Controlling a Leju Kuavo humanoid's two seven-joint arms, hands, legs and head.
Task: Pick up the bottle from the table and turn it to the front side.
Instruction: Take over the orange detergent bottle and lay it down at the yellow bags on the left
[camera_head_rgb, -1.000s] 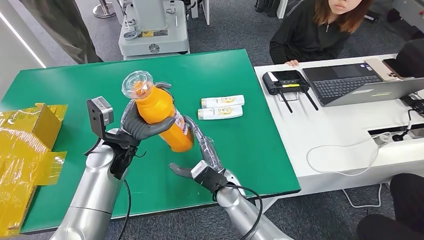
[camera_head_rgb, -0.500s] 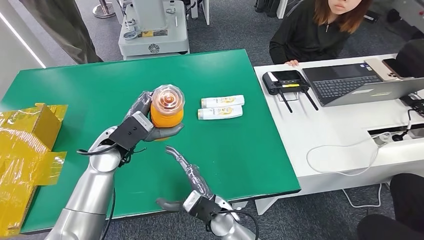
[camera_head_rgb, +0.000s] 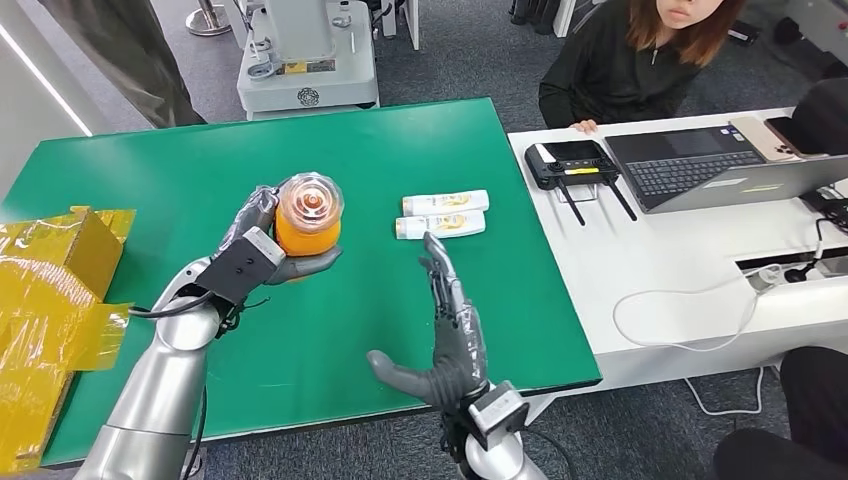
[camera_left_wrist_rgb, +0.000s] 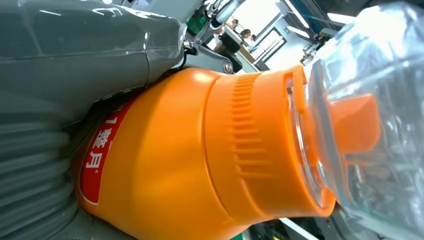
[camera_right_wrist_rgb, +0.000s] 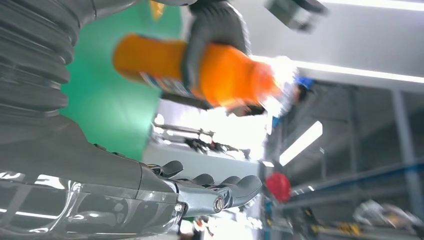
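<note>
The green table carries a yellow taped box at its left edge and two small white tubes lying side by side near its middle. Above it the left hand grips the orange bottle around its body, clear cap toward the head camera. The right hand hovers apart from it, fingers spread and empty.

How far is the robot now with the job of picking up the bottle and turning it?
Done: the orange bottle is off the green table, gripped by the left hand. In hand: the turning; its clear cap faces the head camera, and a red label shows in the left wrist view. The right hand is open, apart from it. Left: whether the front side faces forward cannot be told.
</note>
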